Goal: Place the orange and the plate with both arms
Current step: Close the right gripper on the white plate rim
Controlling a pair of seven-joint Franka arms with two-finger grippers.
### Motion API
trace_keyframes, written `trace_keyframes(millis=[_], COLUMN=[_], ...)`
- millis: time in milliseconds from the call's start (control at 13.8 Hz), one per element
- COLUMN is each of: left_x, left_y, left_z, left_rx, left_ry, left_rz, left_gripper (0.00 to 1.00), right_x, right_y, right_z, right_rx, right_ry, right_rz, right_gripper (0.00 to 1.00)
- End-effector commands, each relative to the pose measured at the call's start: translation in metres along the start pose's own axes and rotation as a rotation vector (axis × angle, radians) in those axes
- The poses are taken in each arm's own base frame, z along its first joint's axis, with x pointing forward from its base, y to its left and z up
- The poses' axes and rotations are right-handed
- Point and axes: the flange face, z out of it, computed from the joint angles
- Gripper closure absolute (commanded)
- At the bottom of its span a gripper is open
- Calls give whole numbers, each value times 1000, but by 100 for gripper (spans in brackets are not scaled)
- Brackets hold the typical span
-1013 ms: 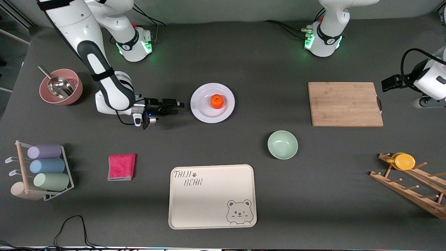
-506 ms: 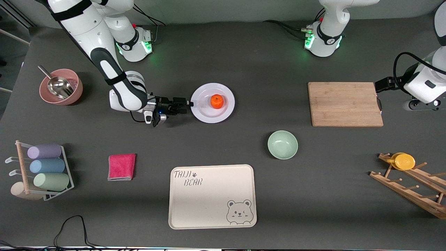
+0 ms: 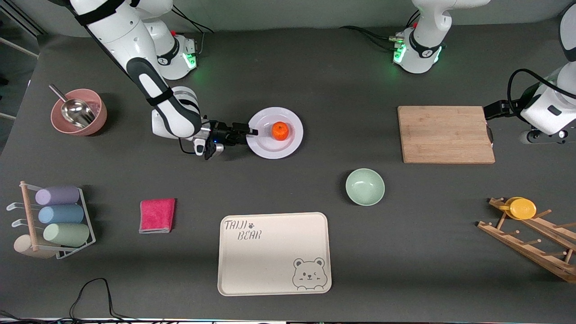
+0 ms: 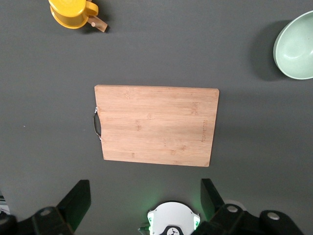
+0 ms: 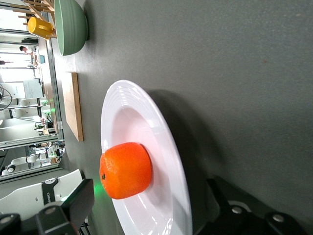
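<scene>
The small round bright-orange fruit (image 3: 280,131) sits loose in the glossy white round plate (image 3: 275,150), right in front of the right hand (image 3: 246,133), whose fingers are spread wide around the near rim. Tilt the plate on lifting and I'd bet the fruit rolls off. Left hand (image 4: 145,201) waits, also wide, above the bamboo cutting board (image 3: 445,134).

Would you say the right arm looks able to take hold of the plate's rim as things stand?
Probably yes: the right hand is open at the plate edge, one finger above the rim, one below. The orange sits clear, mid-plate.
</scene>
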Motion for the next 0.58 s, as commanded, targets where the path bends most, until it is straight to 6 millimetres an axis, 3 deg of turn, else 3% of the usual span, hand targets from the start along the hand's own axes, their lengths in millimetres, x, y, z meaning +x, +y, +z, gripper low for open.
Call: trace_keyframes(millis=[0, 145, 289, 434, 506], left_x=[-3, -3, -3, -2, -2], left_y=[1, 1, 1, 2, 1], left_z=[2, 2, 2, 3, 3], left_rx=[-5, -5, -6, -5, -5], left_ry=[-14, -14, -11, -15, -16], left_rz=[-6, -4, -6, -4, -5], left_gripper=[0, 0, 0, 0, 0], right_x=[-3, -4, -9, -10, -9], right_y=[6, 9, 8, 8, 8], right_z=[7, 9, 17, 18, 17], right_rx=[1, 7, 16, 17, 19], right_ry=[9, 21, 12, 10, 11], right_rz=[4, -1, -14, -13, -11], right_gripper=[0, 8, 24, 49, 68])
